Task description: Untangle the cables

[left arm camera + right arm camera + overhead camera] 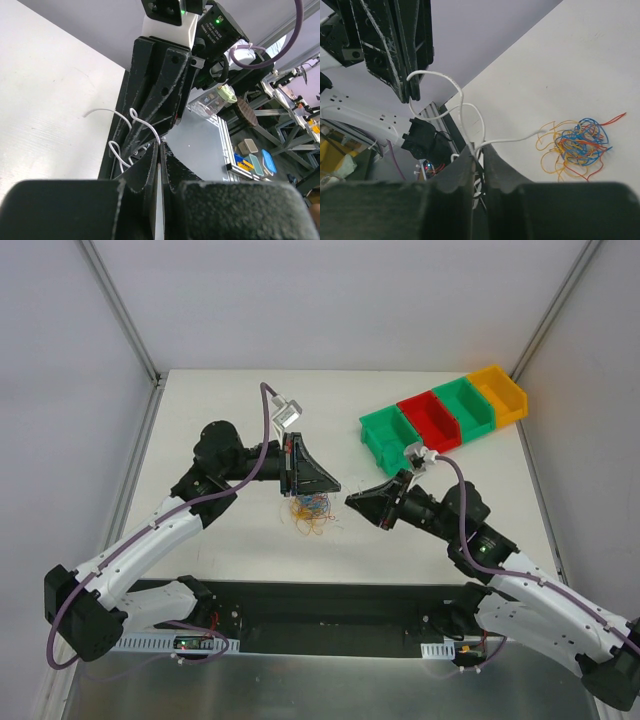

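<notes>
Right wrist view: right gripper and left gripper both pinch one thin white wire. A bunch of blue, red and yellow wires lies on the white table.

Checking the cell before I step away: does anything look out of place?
Nothing spilled or damaged. Only the white cable hangs looped between the left end effector and right end effector, while the coloured tangle lies on the table.

Desk: matt white, smooth. Cables: thin plastic-coated, slight sheen; white cable same. Fingers: black plastic, grainy matt, scuffed edges. Bins at 2 o'clock: glossy moulded plastic. Arm shells: glossy white plastic.
</notes>
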